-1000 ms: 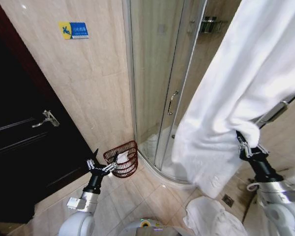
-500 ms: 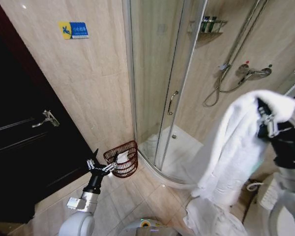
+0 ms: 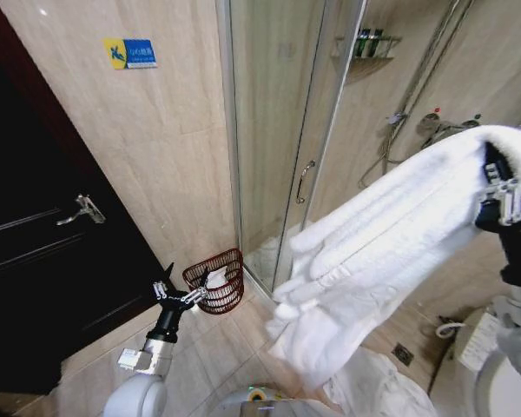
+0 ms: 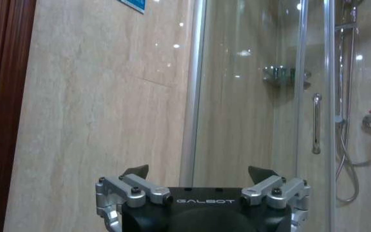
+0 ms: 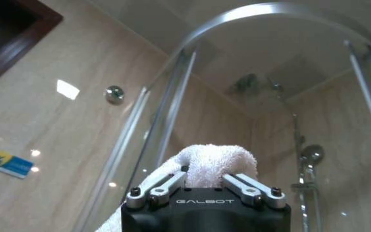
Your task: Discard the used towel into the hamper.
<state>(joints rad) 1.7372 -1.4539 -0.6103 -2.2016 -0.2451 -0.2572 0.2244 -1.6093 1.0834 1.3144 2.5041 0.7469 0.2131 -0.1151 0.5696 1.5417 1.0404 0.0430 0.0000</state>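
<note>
A big white towel (image 3: 373, 252) hangs in the air on the right, streaming down and to the left from my right gripper (image 3: 502, 188), which is shut on its top fold. In the right wrist view the towel (image 5: 214, 162) bulges between the closed fingers (image 5: 166, 186). The hamper (image 3: 217, 280), a small dark reddish-brown wire basket, stands on the floor against the wall by the shower corner, with something white inside it. My left gripper (image 3: 181, 294) is held low just left of the hamper, open and empty; its spread fingertips (image 4: 137, 170) point at the wall.
A curved glass shower cabin (image 3: 278, 130) with a door handle (image 3: 304, 181) fills the middle. A black door (image 3: 35, 261) with a lever stands at the left. Another white towel heap (image 3: 373, 387) lies on the tiled floor near a drain (image 3: 402, 354).
My right arm has swung the towel up and out; its free end now flares to the left toward the floor's middle. The left arm and the hamper have stayed put.
</note>
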